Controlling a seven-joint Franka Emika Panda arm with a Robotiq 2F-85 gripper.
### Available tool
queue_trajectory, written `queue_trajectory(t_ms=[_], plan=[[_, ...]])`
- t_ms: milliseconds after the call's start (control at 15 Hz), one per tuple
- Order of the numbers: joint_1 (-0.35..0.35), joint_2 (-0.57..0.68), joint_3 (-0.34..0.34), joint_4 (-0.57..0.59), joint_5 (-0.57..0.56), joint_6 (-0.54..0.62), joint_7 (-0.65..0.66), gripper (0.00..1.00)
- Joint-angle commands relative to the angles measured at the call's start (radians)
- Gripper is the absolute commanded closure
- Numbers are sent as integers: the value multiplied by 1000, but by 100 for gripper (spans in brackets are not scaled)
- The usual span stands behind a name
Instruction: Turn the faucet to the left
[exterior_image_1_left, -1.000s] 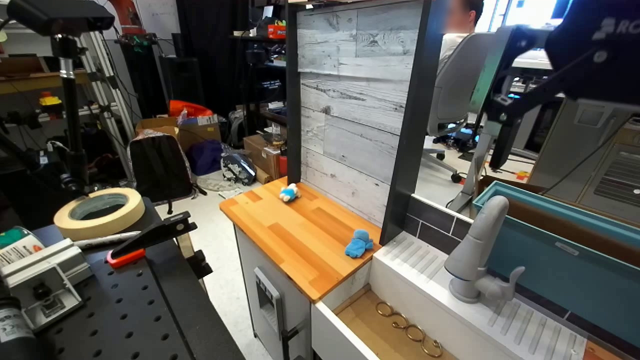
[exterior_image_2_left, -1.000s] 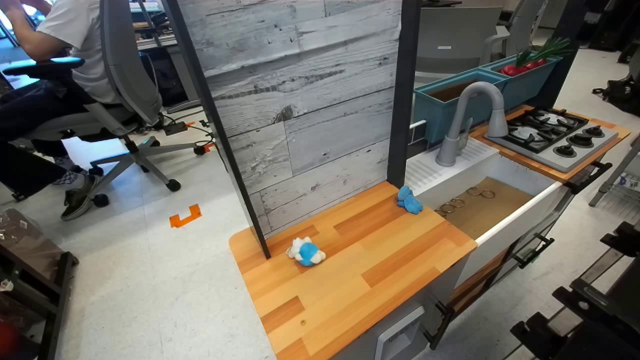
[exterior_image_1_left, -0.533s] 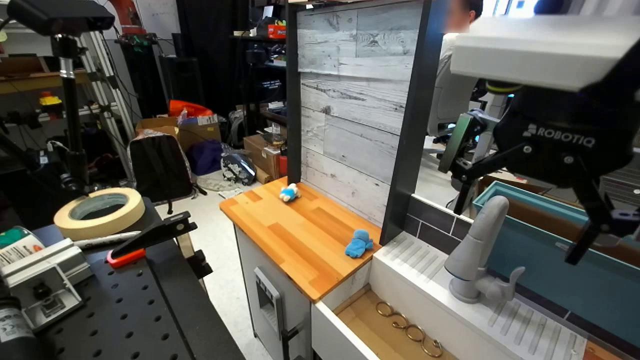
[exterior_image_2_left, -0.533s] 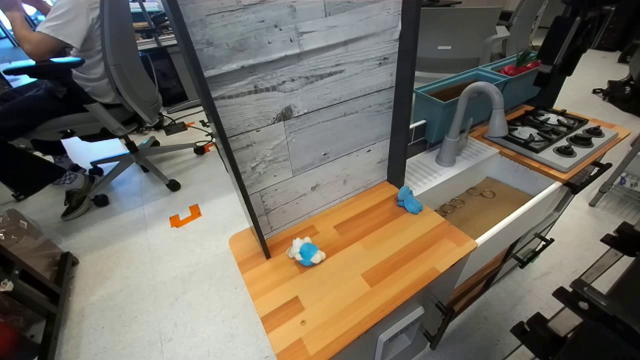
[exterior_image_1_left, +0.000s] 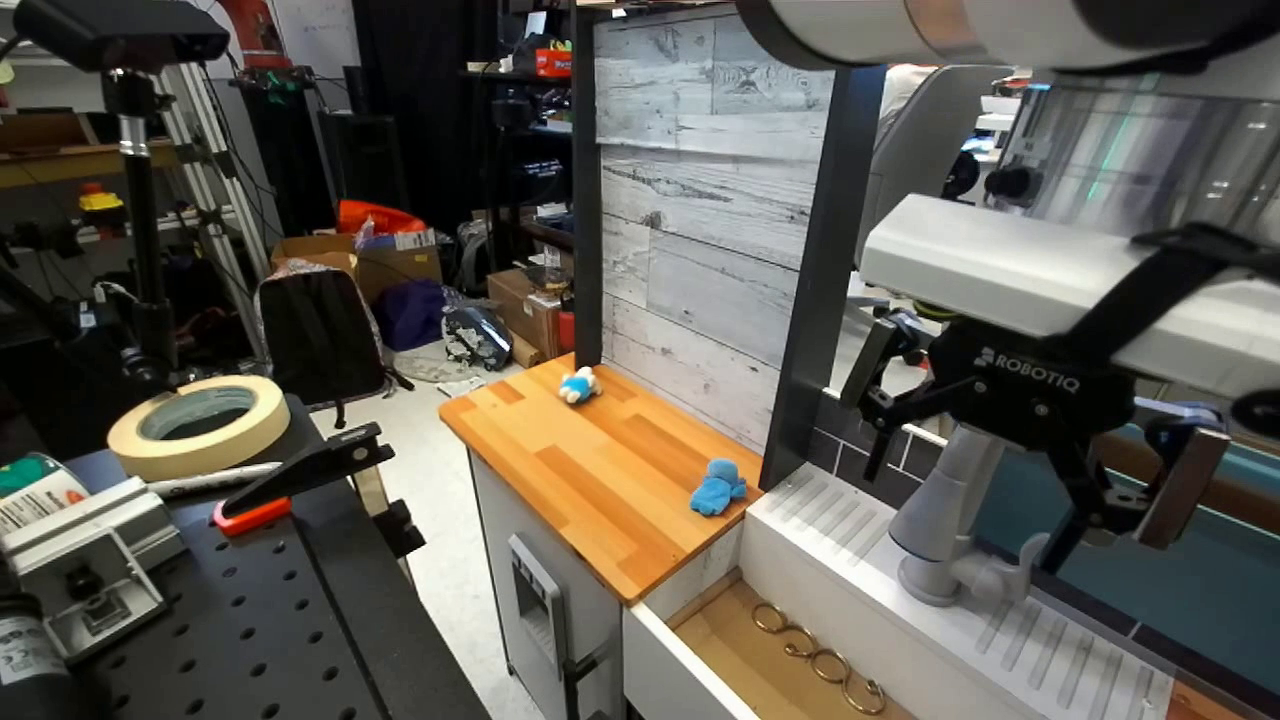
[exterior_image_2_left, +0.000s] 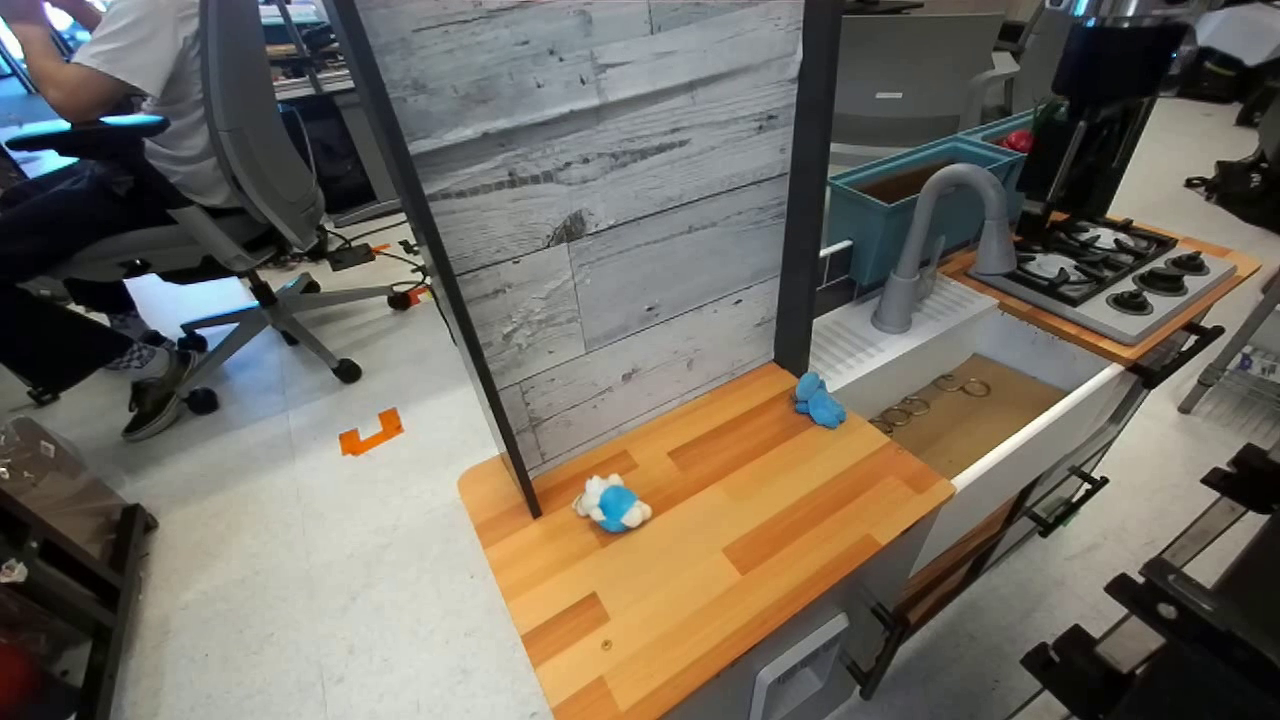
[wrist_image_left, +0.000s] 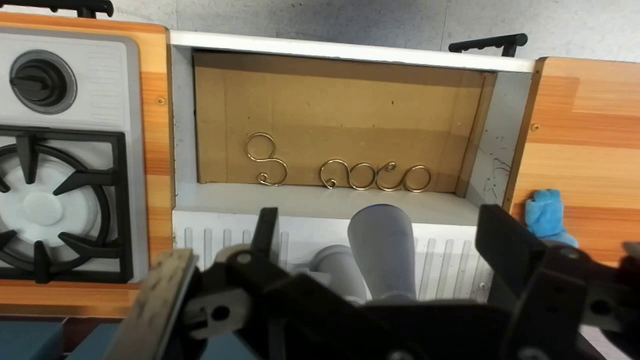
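gripper (wrist_image_left: 376, 227): spread, near spout (wrist_image_left: 382, 250), contact unclear | faucet (exterior_image_1_left: 938, 520): far sink ledge (exterior_image_1_left: 825, 512), right of worktop (exterior_image_1_left: 600, 470) | risk: we could snag handle (exterior_image_1_left: 990, 578) if we descend off-centre; crooked pinch may let spout slip, not swing left

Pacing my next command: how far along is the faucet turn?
Mostly done: the approach; the gripper is near the faucet, framed between its open fingers in the wrist view. In hand: lining up, it seems; contact cannot be told. Left: the turn itself; in an exterior view the spout points as it did a second ago.
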Motion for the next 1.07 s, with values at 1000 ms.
queue_trajectory(t_ms=[1000], plan=[[57, 171, 48, 143, -202, -26, 1, 0]])
